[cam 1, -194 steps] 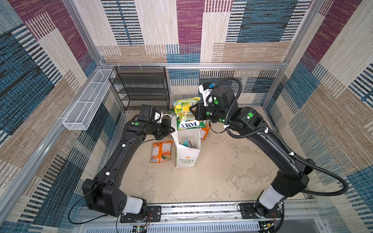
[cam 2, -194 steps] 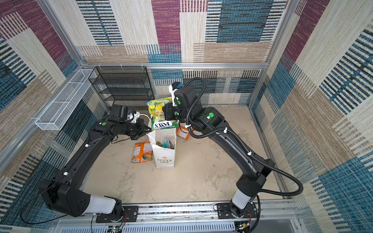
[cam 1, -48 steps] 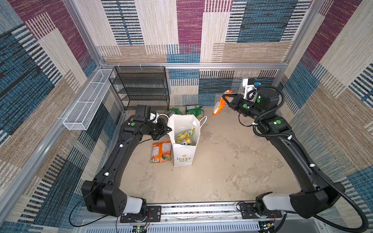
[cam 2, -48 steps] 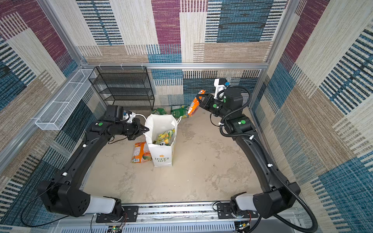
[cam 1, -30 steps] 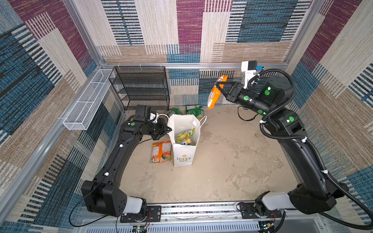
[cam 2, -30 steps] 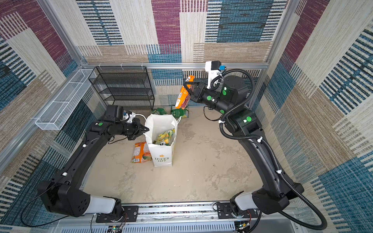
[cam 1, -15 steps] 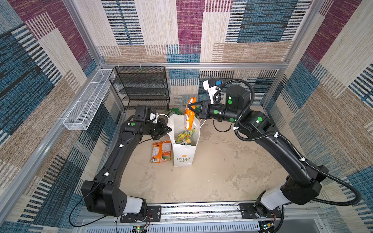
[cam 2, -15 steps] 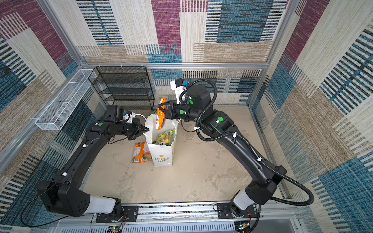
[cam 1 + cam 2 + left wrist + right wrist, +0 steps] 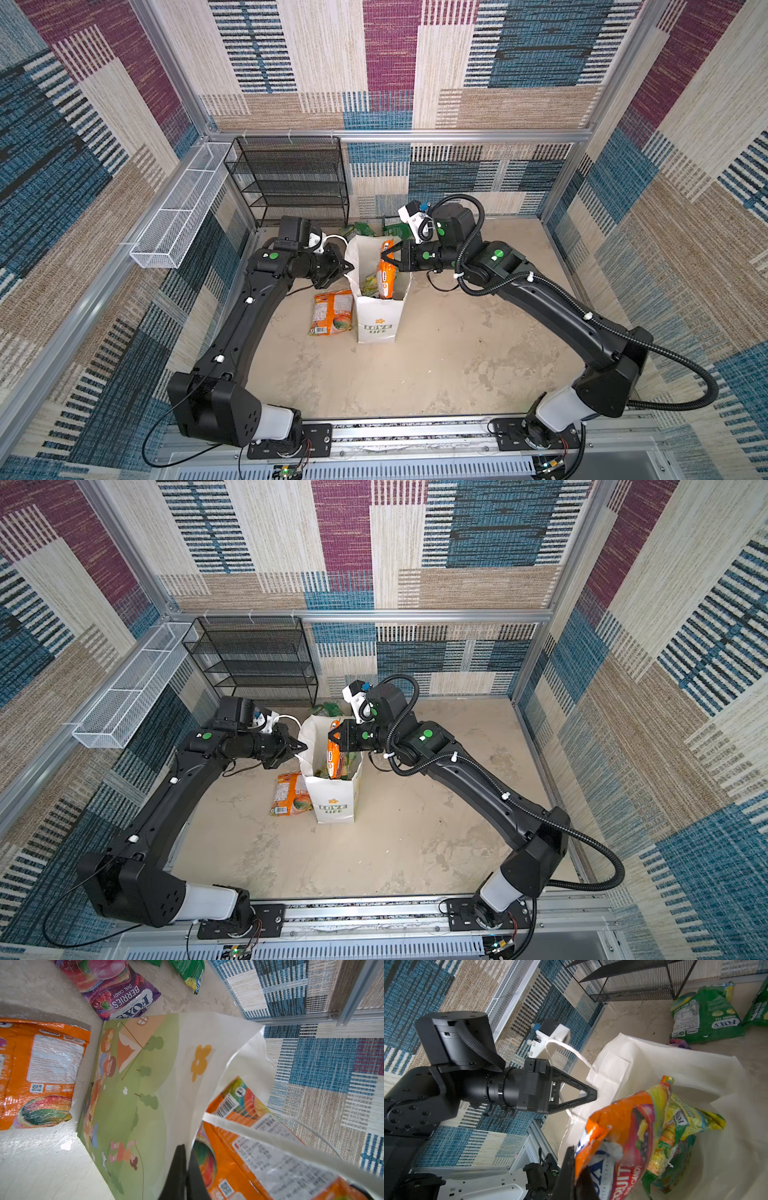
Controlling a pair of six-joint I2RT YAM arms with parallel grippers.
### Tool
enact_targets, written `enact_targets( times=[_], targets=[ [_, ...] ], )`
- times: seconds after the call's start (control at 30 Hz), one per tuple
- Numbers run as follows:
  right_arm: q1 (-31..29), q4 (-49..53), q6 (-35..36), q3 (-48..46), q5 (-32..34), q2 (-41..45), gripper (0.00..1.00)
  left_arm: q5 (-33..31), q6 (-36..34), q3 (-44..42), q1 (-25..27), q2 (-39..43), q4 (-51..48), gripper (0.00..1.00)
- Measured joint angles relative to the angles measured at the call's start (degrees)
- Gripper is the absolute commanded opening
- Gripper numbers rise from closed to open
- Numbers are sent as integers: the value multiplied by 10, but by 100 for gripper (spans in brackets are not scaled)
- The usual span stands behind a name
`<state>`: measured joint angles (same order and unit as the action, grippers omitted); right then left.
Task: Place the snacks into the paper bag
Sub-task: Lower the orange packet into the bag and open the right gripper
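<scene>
We've got the right gripper pinching an orange foil packet, which hangs upright in the white paper bag; the left gripper clamps its rim.

The tall white paper bag carries green "LOVE LIFE" lettering under a small orange flower; its broad side shows pale green hills and an orange tent. One crinkly orange foil packet has a multicoloured fruit print; another flat orange foil packet bears a white label panel. A purple foil packet shows red berries, the green foil packets yellow accents. The woven walls are blue, maroon and beige striped patches.
</scene>
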<state>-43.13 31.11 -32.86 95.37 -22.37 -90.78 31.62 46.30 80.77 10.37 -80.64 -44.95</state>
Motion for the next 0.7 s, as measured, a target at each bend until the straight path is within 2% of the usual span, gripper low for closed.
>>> enact_targets(
  times=[0.23,0.4,0.7],
  targets=[
    [0,1,15,34,-17,-39,0,0,0,0,0,0,0,0],
    [0,5,21,44,-16,-62,16,0,0,0,0,0,0,0],
    [0,19,38,83,14,-55,27,0,0,0,0,0,0,0]
  ],
)
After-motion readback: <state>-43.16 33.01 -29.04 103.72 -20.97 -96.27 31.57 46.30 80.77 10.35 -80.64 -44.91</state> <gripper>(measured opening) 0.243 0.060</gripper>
